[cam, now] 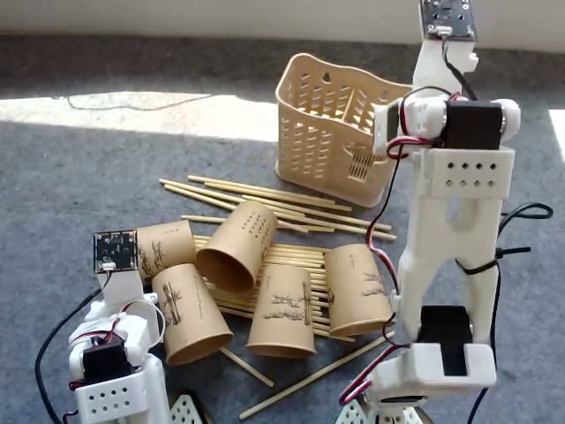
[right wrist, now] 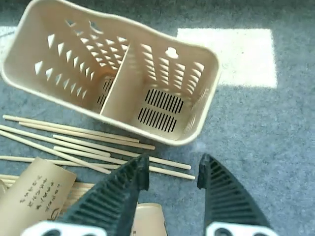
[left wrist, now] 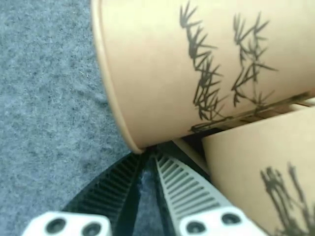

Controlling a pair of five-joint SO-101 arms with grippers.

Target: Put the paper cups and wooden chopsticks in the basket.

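Several brown paper cups with bamboo prints lie on their sides on the grey carpet, among them one at the middle (cam: 238,247) and one at the front left (cam: 190,314). Wooden chopsticks (cam: 282,203) are scattered under and behind them. The beige basket (cam: 340,132) stands behind, with nothing inside. My left gripper (left wrist: 149,152) is shut, its tips right at the rim of a cup (left wrist: 197,64), and a second cup (left wrist: 266,167) lies beside it. My right gripper (right wrist: 173,169) is open above chopsticks (right wrist: 88,142), just in front of the basket (right wrist: 204,105), with nothing between its fingers.
The right arm (cam: 459,177) rises tall next to the basket. The left arm (cam: 115,353) sits low at the front left, against the cups. A sunlit patch (cam: 132,110) lies on the carpet behind. Loose sticks (cam: 309,380) lie near the front.
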